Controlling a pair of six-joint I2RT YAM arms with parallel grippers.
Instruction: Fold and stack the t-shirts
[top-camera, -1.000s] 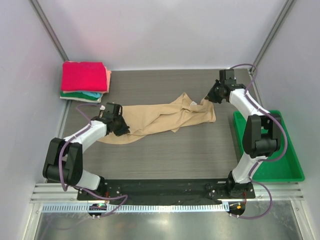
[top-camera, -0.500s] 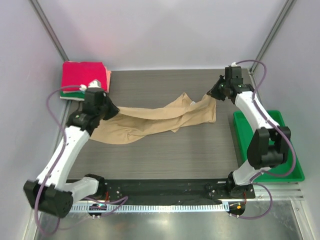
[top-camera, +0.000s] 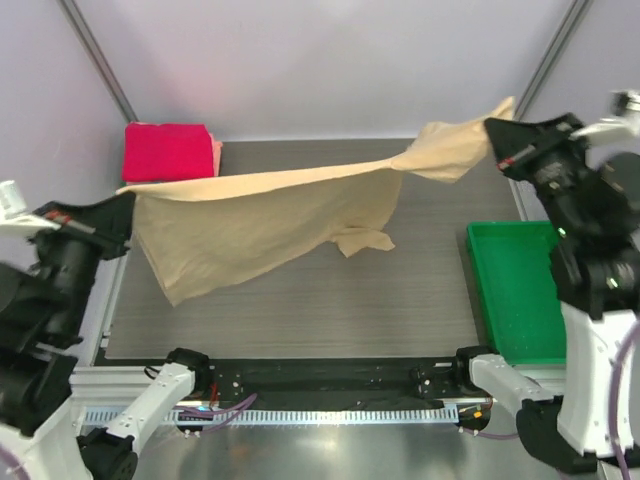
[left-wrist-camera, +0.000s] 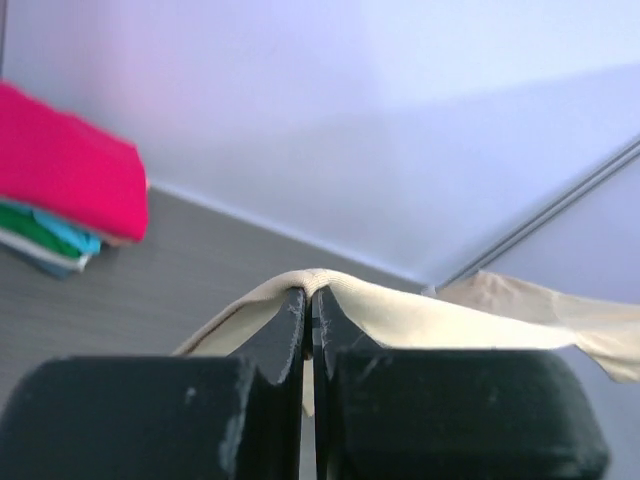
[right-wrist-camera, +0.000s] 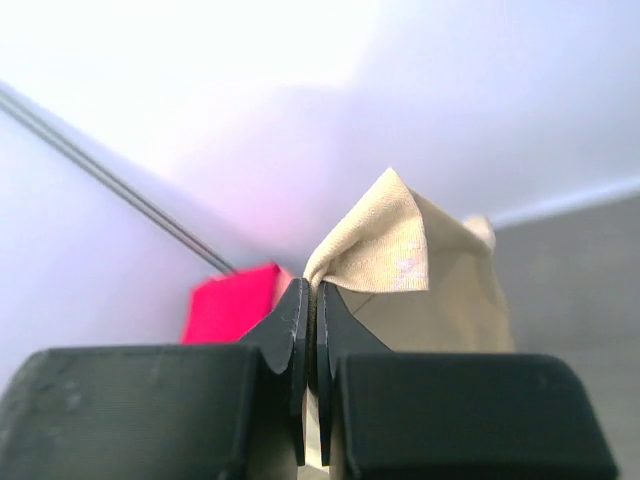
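Observation:
The tan t-shirt (top-camera: 260, 215) hangs stretched in the air between both grippers, high above the table. My left gripper (top-camera: 122, 200) is shut on its left end; the left wrist view shows the cloth (left-wrist-camera: 400, 315) pinched between the jaws. My right gripper (top-camera: 493, 135) is shut on its right end, and the cloth (right-wrist-camera: 385, 245) also shows in the right wrist view. A stack of folded t-shirts (top-camera: 168, 152), pink-red on top, lies at the back left corner; it shows in the left wrist view (left-wrist-camera: 65, 180) with teal and green layers, and in the right wrist view (right-wrist-camera: 230, 300).
A green plastic tray (top-camera: 520, 300) stands at the right side of the table. The dark grey table (top-camera: 300, 300) lies below the hanging shirt. Pale walls enclose the back and sides.
Both arms have risen sharply and moved apart, lifting the tan t-shirt off the table and spreading it out in the air. The folded stack has not moved.

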